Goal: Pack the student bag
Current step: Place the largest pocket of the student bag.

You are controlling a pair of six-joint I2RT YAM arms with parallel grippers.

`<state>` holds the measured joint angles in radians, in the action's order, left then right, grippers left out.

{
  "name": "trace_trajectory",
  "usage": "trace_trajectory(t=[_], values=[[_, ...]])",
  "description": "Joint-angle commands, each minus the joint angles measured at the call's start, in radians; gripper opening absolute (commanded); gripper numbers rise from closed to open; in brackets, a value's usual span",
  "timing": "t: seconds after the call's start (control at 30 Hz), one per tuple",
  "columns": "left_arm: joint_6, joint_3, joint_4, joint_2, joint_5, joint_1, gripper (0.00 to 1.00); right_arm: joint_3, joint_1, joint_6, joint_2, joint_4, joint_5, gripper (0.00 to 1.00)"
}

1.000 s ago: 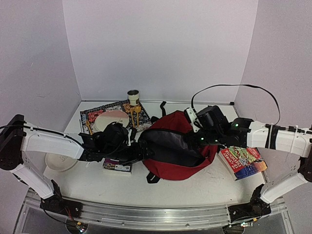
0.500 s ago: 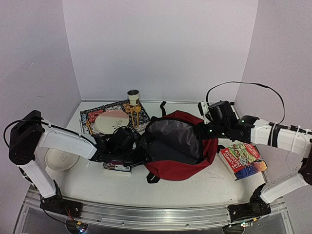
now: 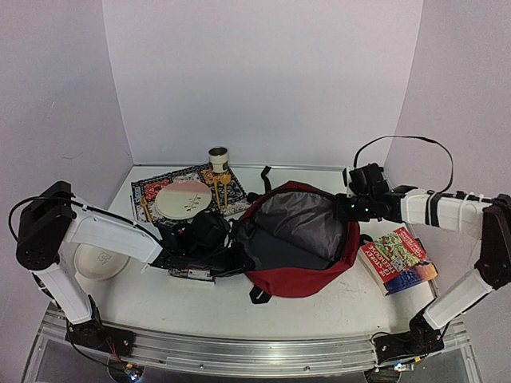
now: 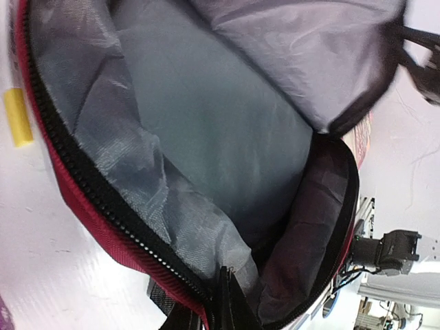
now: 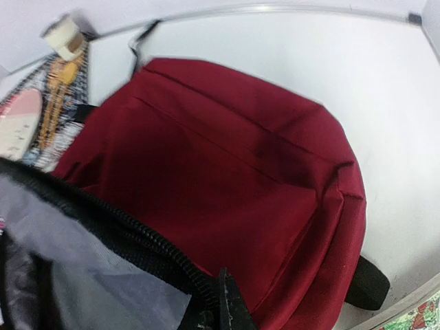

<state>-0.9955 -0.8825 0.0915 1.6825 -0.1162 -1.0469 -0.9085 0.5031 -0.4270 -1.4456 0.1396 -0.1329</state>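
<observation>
The student bag [image 3: 307, 279], dark red with grey lining, lies open in the middle of the table. My left gripper [image 3: 238, 254] is shut on the bag's left zipper rim. In the left wrist view its fingertips [image 4: 230, 302] pinch the edge of the lining [image 4: 206, 124], and the bag's inside shows nothing in it. My right gripper [image 3: 343, 209] is shut on the rim at the bag's right side. The right wrist view shows its tips [image 5: 230, 302] clamped on the black zipper edge, with the red outer fabric [image 5: 234, 165] beyond.
A colourful book [image 3: 398, 259] lies right of the bag. At the back left a patterned mat holds a plate [image 3: 182, 199] and wooden cutlery [image 3: 221, 187], with a cup [image 3: 219, 158] behind. A white bowl [image 3: 97, 262] sits far left. A small flat book [image 3: 192, 274] lies under my left arm.
My left gripper closed on the bag's left rim. My right gripper pulled the other rim to the right and back, so the bag's mouth now gapes wider.
</observation>
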Motion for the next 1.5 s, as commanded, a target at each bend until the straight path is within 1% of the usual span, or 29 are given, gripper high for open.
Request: trace_trajectory(t=[0.0, 0.13, 0.23, 0.33, 0.4, 0.53, 0.67, 0.73, 0.87, 0.93, 1.13, 1.37, 1.47], values=[[0.005, -0.029, 0.061, 0.012, -0.019, -0.02, 0.09, 0.009, -0.015, -0.025, -0.11, 0.018, -0.038, 0.0], [0.014, -0.024, 0.066, 0.007, -0.011, -0.033, 0.12, 0.013, -0.014, -0.025, -0.185, 0.024, -0.065, 0.0], [0.016, -0.007, 0.066, -0.009, 0.009, -0.033, 0.2, 0.01, -0.015, -0.016, -0.224, 0.026, -0.068, 0.0], [0.019, 0.001, 0.066, -0.027, 0.028, -0.032, 0.34, -0.006, -0.015, -0.002, -0.242, 0.026, -0.015, 0.08], [0.022, 0.005, 0.065, -0.041, 0.04, -0.032, 0.4, -0.014, -0.015, 0.005, -0.236, 0.024, 0.014, 0.16], [0.034, 0.016, 0.053, -0.082, 0.076, -0.03, 0.6, -0.015, -0.015, 0.022, -0.168, 0.013, 0.051, 0.29], [0.058, 0.014, -0.004, -0.125, 0.106, -0.018, 0.76, -0.026, -0.015, 0.046, -0.092, -0.026, 0.072, 0.39], [0.069, 0.015, -0.036, -0.145, 0.141, -0.003, 0.8, -0.028, -0.015, 0.055, -0.062, -0.038, 0.101, 0.44], [0.088, 0.022, -0.102, -0.201, 0.167, 0.033, 0.88, -0.012, -0.013, 0.059, 0.001, -0.042, 0.167, 0.55], [0.097, 0.029, -0.136, -0.231, 0.178, 0.053, 0.92, -0.005, -0.012, 0.063, 0.023, -0.043, 0.185, 0.58], [0.115, 0.07, -0.177, -0.307, 0.178, 0.117, 0.95, -0.002, -0.008, 0.085, 0.019, -0.043, 0.223, 0.66], [0.123, 0.095, -0.199, -0.335, 0.17, 0.141, 0.95, -0.081, -0.009, 0.12, -0.086, -0.04, 0.159, 0.69], [0.118, 0.121, -0.218, -0.358, 0.183, 0.16, 0.96, -0.108, -0.003, 0.119, -0.088, -0.04, 0.17, 0.69]])
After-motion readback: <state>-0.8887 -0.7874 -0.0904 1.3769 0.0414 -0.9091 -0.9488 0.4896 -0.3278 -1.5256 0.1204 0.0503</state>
